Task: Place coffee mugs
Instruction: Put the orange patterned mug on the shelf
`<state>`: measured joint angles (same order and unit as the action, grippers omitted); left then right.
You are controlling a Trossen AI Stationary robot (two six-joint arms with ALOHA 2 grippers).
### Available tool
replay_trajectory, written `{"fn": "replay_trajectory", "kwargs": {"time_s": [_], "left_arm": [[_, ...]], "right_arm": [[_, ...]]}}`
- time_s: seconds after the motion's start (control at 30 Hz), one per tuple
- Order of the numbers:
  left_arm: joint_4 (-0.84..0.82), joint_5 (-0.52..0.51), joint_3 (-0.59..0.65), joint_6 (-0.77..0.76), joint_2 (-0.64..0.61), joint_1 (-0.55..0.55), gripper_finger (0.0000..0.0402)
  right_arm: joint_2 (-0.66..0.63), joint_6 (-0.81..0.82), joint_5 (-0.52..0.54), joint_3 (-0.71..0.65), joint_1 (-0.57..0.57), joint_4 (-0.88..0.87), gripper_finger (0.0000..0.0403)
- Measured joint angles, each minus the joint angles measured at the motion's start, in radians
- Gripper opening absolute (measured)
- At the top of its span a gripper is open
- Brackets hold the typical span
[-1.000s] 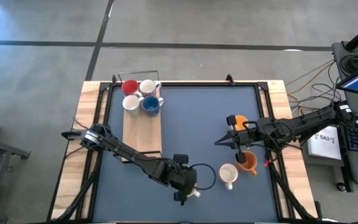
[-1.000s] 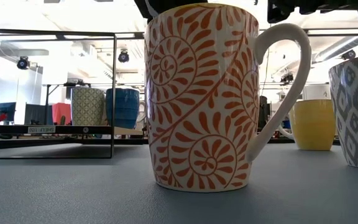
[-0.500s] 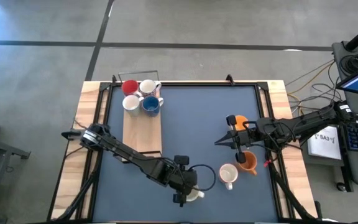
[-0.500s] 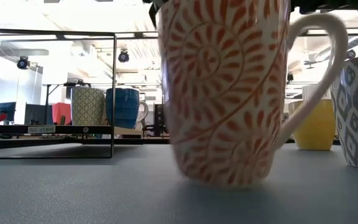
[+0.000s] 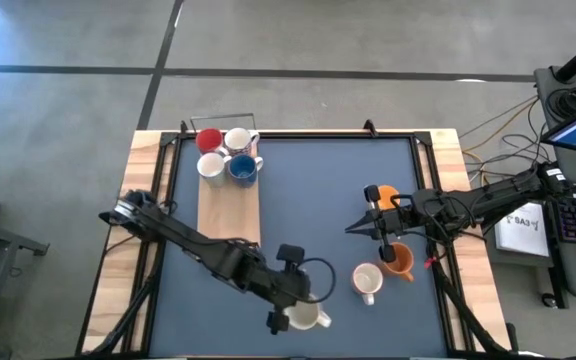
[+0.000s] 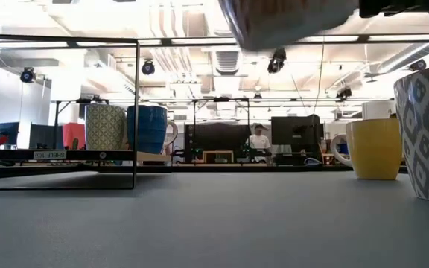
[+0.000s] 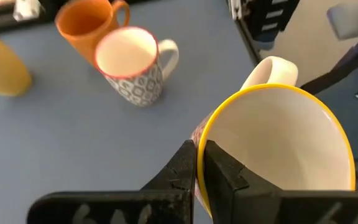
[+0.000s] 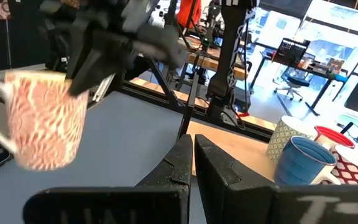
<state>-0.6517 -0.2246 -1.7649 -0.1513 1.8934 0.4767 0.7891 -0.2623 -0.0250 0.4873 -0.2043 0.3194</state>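
Note:
A white mug with an orange swirl pattern and a yellow rim [image 7: 278,143] hangs above the table's near edge [image 5: 306,317], with my left gripper [image 5: 289,311] shut on it. The low view shows only its base [image 6: 289,18] at the top of the picture. A yellow mug [image 5: 384,196], an orange mug [image 5: 400,261] and a white diamond-patterned mug [image 5: 367,281] stand on the mat at the right. Red [image 5: 209,139], white [image 5: 238,140], cream [image 5: 211,165] and blue [image 5: 242,168] mugs stand on a wooden board's far end. My right gripper [image 5: 352,228] hovers shut by the yellow mug. My left gripper pinches the mug's rim [image 7: 205,134] away from the handle [image 7: 269,68], one finger [image 7: 221,173] inside the mug and the other [image 7: 180,169] outside on the wall. The fingers slant down from the table's far left. The mug hangs near upright, lifted clear of the table [image 8: 42,121].
The wooden board [image 5: 230,215] lies on the mat's left part, its near half bare. A black wire frame [image 6: 135,112] stands round the mugs at the far left. Wooden table edges and black rails flank the blue mat [image 5: 308,200].
My left gripper has risen and drawn a little toward the table's near edge with the swirl-patterned mug. The mug stood on the mat a second ago, tipped as it came up, and now hangs clear of the table.

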Motion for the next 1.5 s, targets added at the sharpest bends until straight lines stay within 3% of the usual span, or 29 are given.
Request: {"fn": "replay_trajectory", "kwargs": {"time_s": [0.2,0.5,0.67,0.8,0.97,1.5], "left_arm": [[-0.060,-0.023,0.000,0.063,-0.091,0.000,0.0001],[-0.261,-0.290,0.000,0.032,-0.322,-0.001,0.0000],[-0.426,-0.538,0.008,-0.208,-0.479,-0.008,0.0000],[-0.664,-0.598,0.032,-0.549,-0.569,-0.018,0.0000],[-0.851,-0.603,0.116,-0.871,-0.632,-0.016,0.0000],[-0.807,-0.511,0.597,-1.196,-0.789,-0.019,0.0000]], "right_arm": [[0.000,0.000,0.000,0.000,0.000,0.000,0.0009],[0.000,0.000,0.000,0.000,0.000,0.000,0.0009],[0.000,0.000,0.000,0.000,0.000,0.000,0.0009],[0.000,0.011,0.000,0.000,0.000,-0.001,0.0009],[0.000,0.012,0.000,0.000,0.000,-0.001,0.0009],[0.000,0.008,0.000,0.000,0.000,-0.001,0.0009]]}}
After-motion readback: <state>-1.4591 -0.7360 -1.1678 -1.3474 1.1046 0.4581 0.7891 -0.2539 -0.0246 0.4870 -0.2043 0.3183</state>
